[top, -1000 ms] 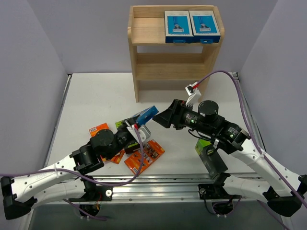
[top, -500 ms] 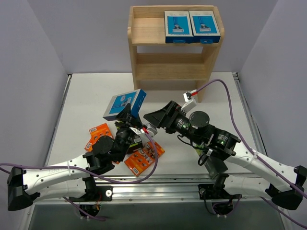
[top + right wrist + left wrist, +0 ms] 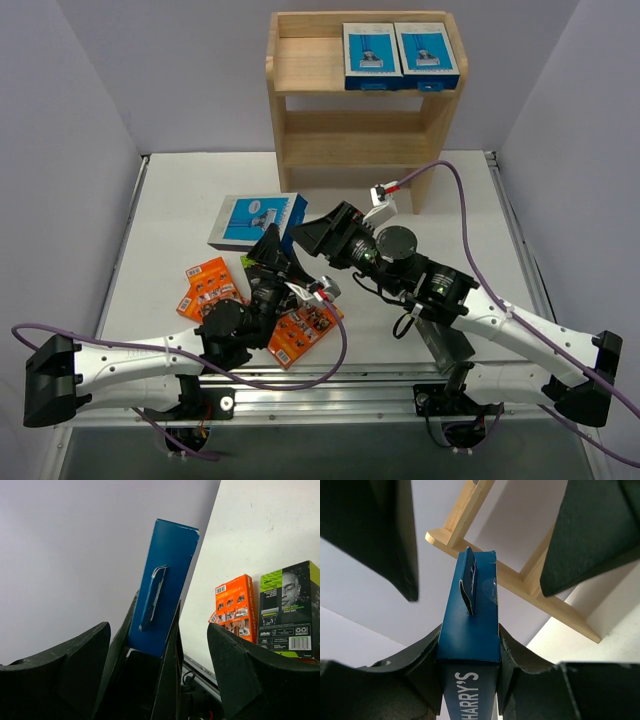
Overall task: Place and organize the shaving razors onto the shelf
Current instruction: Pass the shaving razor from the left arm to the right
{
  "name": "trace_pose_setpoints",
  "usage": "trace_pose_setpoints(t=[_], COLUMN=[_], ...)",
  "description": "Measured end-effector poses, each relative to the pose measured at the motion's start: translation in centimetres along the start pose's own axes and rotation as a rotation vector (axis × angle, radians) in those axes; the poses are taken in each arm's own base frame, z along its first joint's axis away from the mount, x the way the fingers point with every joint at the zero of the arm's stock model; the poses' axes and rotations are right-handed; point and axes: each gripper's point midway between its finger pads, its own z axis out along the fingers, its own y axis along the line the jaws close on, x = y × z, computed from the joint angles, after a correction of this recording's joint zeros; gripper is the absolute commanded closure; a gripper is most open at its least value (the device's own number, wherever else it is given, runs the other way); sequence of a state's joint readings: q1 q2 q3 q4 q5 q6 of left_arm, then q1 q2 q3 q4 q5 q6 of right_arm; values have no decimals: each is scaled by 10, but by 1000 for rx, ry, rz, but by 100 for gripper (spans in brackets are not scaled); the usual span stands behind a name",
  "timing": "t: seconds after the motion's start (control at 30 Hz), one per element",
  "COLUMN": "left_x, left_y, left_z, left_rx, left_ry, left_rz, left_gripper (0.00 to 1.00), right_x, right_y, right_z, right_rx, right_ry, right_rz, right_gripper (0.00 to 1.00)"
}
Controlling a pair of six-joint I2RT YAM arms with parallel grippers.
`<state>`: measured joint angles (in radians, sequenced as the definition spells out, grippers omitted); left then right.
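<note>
The left gripper [image 3: 469, 637] clamps a blue razor box [image 3: 257, 219] in front of the shelf [image 3: 300, 150]. The right gripper [image 3: 159, 630] is spread wide, flanking that box without touching.

A white table [image 3: 180, 200] carries a three-tier wooden shelf [image 3: 305, 62], which stands at the table's far edge, a little right of centre. On the shelf's top tier, two blue boxes [image 3: 371, 55] [image 3: 427, 53] sit side by side, touching, at the right end. Flat orange packs lie on the near part of the table: some [image 3: 208, 284] to the left, another [image 3: 303, 335] closer to the front edge. A black-and-green box [image 3: 286, 611] rests just beside the orange packs.
</note>
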<state>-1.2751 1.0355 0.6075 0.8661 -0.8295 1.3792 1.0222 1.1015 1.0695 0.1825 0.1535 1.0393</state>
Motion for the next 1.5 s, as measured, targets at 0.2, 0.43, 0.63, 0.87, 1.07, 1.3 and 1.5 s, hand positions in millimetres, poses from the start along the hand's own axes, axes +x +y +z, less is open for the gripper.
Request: trace_pose_setpoints(t=[0.2,0.43,0.63,0.87,1.07,1.3,1.5], left_x=[-6,-11,-15,-18,-18,-19,-19], left_y=[6,-1,-12,-11,-10,-13,-18], left_z=[-3,-9,-11,-11,-12,-13,-15], left_rx=[-24,-11,10,1,-8,-2,15], left_ry=[-19,-46,-58,-62,-66,-79,-95], left_rz=[28,72,124,159,177,190,201], left_gripper=[98,98,98,98,98,83,61], right_x=[10,5,1,6,5,4,6], right_y=[-9,-4,1,-5,-7,-11,-16], right_z=[17,21,26,31,32,30,26], right_rx=[27,21,19,38,47,59,71], right_ry=[16,-1,-18,-10,-13,-14,-11], right_rz=[-10,-17,-23,-28,-14,-3,5], right_gripper=[26,29,40,55,66,93,100])
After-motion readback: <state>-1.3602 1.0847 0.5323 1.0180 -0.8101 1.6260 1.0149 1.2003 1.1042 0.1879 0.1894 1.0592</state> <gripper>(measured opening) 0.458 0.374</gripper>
